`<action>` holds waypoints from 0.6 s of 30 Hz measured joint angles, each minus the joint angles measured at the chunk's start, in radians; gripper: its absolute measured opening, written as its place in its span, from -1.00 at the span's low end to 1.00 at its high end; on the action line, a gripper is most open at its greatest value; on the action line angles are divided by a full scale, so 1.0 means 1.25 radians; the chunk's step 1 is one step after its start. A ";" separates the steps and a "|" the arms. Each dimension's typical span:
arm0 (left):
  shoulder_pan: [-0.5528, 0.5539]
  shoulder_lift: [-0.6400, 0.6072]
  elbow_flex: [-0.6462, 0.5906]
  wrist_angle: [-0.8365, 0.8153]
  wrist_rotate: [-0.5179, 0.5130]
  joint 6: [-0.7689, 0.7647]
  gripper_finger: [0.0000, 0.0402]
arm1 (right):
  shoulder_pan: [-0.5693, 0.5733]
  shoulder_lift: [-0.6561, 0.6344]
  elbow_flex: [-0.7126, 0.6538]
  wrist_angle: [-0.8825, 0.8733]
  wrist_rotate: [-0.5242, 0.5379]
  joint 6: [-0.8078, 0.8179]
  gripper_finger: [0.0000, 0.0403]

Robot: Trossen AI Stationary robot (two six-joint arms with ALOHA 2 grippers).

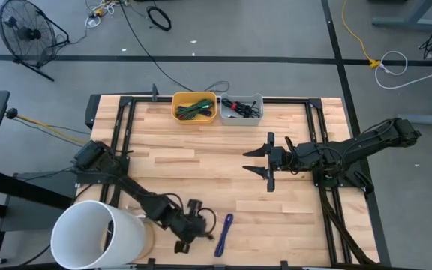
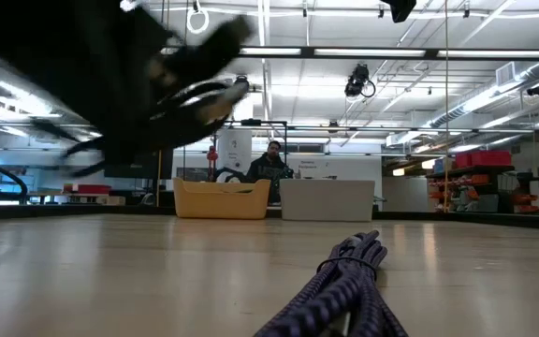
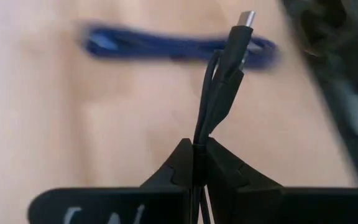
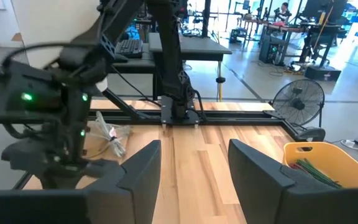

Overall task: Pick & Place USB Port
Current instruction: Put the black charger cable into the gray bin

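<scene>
Your left claw (image 3: 194, 163) is clamped on a black USB cable (image 3: 219, 93). The cable is pinched between the two fingers, its folded length stands up past the tips, and the metal plug is at the far end. In the high view that claw (image 1: 190, 232) sits near the desk's front edge, close to a large white cylinder (image 1: 96, 236) at the front left corner.

A coiled blue cable (image 1: 224, 234) lies flat on the desk (image 1: 201, 161) just beside the left claw, on its right, not in its grip. The low view shows it close to the camera (image 2: 340, 285).

Your right claw (image 1: 261, 165) hangs over the middle right of the desk, fingers well apart, nothing between them.

At the back edge two bins stand side by side. The yellow bin (image 1: 194, 107) holds green cables. The grey bin (image 1: 241, 109) holds dark cables with a red bit showing.

A person (image 2: 271, 161) shows in the room beyond the bins.
</scene>
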 joint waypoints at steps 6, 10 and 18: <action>0.104 -0.001 0.111 -0.123 -0.179 0.073 -0.90 | 0.000 0.000 0.000 -0.001 -0.003 0.000 -0.06; 0.170 -0.012 0.151 -0.126 -0.183 0.138 -0.90 | 0.000 0.000 0.000 -0.003 -0.008 0.000 -0.06; 0.284 -0.110 0.157 -0.119 -0.190 0.197 -0.90 | 0.000 0.000 0.001 -0.013 -0.007 -0.001 -0.06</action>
